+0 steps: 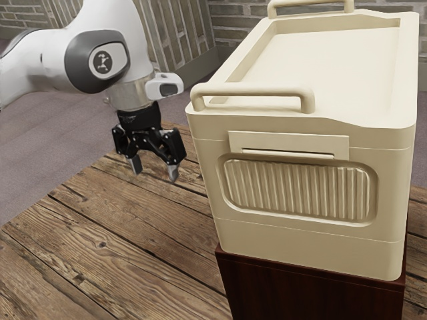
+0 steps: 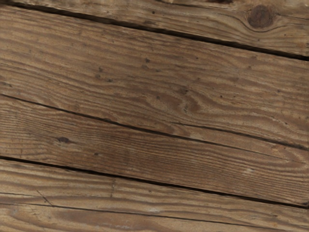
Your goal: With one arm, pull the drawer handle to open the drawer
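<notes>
Exterior view: gripper (image 1: 154, 173) spread, perhaps fully.

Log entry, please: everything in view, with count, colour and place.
cabinet: 1, cream, on the base
top rails: 2, cream, near rail and far rail
slotted plate: 1, cream, cabinet front
ribbed panel: 1, cream, below the slotted plate
base: 1, dark reddish-brown, under the cabinet
plank surface: 1, brown, below the gripper
carpet: 1, purplish-grey, background
brickwork: grey, background, sections uncounted
arm: 1, white and grey
gripper: 1, black, open
</notes>
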Controlling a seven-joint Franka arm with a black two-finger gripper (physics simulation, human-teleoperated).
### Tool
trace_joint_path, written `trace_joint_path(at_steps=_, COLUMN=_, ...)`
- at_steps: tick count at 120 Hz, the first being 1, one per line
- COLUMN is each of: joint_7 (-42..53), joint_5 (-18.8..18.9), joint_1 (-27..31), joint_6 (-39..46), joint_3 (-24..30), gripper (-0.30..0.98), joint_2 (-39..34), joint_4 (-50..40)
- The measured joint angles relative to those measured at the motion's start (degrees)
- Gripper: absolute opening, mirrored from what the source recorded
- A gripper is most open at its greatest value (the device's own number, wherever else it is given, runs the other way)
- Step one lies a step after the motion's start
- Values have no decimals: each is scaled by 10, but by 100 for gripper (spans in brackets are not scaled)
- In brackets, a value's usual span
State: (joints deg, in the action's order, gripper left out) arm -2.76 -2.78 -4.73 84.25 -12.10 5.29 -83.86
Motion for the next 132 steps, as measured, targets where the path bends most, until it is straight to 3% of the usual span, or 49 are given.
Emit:
trace_joint_path(at_steps=31, joint_7=-7, joint_5=-8, joint_1=-13, joint_6=60, joint_3=6, gripper=69, joint_2=-3, joint_4=1)
trace_joint_path(at_steps=51, joint_7=-10, joint_5=-126, joint_1=-1, joint_6=73, joint_3=-5, gripper=69, joint_2=-5, joint_4=-16)
trace_joint_path(at_steps=66, joint_7=-12, joint_5=-170, joint_1=-3, joint_6=84, joint_3=-6, gripper=69, joint_2=-13, joint_4=-49)
trace_joint_path(at_steps=107, joint_7=-14, joint_5=-209, joint_1=-13, joint_6=152, joint_3=-5, gripper=68, joint_2=-13, joint_4=-100)
trace_joint_path(at_steps=132, joint_7=-15, joint_5=-223, joint_1=-28, joint_6=182, joint_3=-4, gripper=59, joint_2=-10, joint_4=-115)
